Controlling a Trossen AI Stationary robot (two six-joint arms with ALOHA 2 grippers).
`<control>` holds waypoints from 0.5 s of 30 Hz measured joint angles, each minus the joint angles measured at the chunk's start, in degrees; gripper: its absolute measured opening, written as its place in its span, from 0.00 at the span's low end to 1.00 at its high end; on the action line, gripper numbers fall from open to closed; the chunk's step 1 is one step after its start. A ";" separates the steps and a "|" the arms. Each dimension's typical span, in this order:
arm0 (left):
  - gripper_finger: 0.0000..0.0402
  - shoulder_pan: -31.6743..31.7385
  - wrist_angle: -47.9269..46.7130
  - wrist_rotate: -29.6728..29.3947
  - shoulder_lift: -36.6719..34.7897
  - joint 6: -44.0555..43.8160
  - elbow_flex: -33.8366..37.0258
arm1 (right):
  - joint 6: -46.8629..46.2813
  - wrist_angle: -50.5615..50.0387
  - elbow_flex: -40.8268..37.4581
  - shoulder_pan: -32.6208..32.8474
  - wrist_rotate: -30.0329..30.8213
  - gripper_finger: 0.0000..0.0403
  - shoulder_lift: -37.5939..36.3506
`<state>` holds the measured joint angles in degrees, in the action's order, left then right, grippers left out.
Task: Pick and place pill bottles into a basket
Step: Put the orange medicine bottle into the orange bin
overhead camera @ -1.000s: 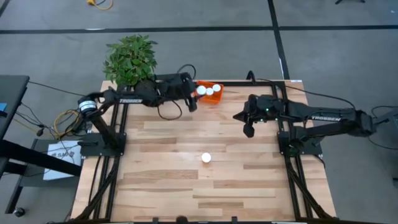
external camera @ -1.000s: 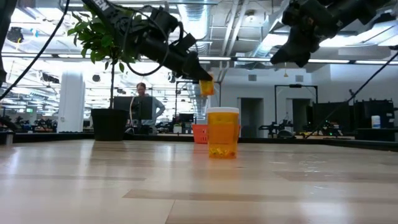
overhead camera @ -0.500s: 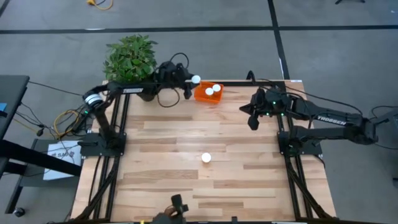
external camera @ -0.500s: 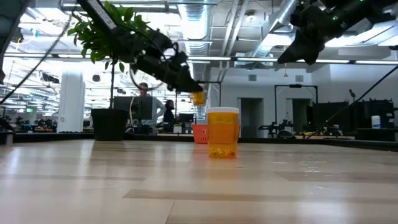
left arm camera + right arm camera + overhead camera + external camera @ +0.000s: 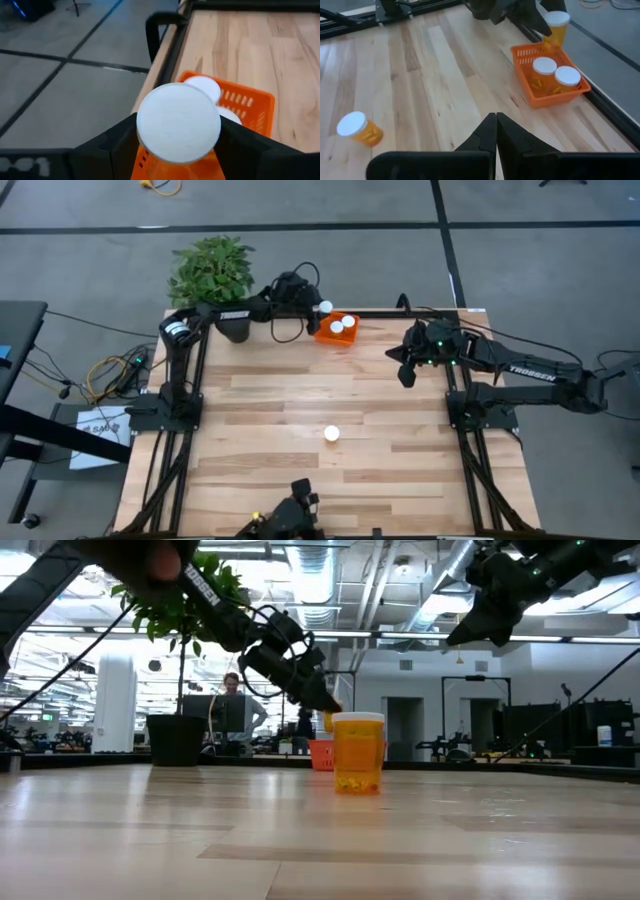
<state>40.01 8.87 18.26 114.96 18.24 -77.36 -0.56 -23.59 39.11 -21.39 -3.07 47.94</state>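
Observation:
My left gripper (image 5: pixel 318 310) is shut on a pill bottle (image 5: pixel 325 307) with a white cap and orange body. It holds the bottle in the air by the far left corner of the orange basket (image 5: pixel 322 335). The basket stands at the table's far edge with two bottles (image 5: pixel 544 65) (image 5: pixel 568 76) upright in it. Another bottle (image 5: pixel 331 434) stands upright mid-table, and it also shows in the low view (image 5: pixel 358 753). My right gripper (image 5: pixel 404 376) is shut and empty, raised to the right of the basket. My left gripper pinches the bottle's orange body just under the white cap (image 5: pixel 178 122), with one finger (image 5: pixel 117 145) on each side. The fingers come slanting down from the table's left. The bottle is upright, cap up, and lifted clear of the table and basket.
A potted plant (image 5: pixel 210 275) stands at the far left corner, behind my left arm. A dark object (image 5: pixel 290 515) shows at the table's near edge. A person (image 5: pixel 232 705) stands in the room beyond the table. Bare wood lies around the mid-table bottle.
My left gripper has carried the bottle first toward the far edge and then right, and it has come lower. The bottle has stayed upright. My right gripper has drawn back a little toward the table's right and far side, then kept still.

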 joint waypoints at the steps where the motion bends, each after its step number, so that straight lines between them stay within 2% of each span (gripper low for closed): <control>1: 0.56 -0.04 0.70 -0.21 0.37 0.02 0.00 | -0.04 0.00 0.00 0.00 -0.02 0.00 0.00; 15: 0.58 -0.20 0.94 -0.74 1.42 -0.24 0.02 | -0.52 -0.20 0.00 -0.02 -0.07 0.00 0.04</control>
<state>39.81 9.80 17.52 116.38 18.00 -77.34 -1.08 -23.79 39.11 -21.41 -3.14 47.99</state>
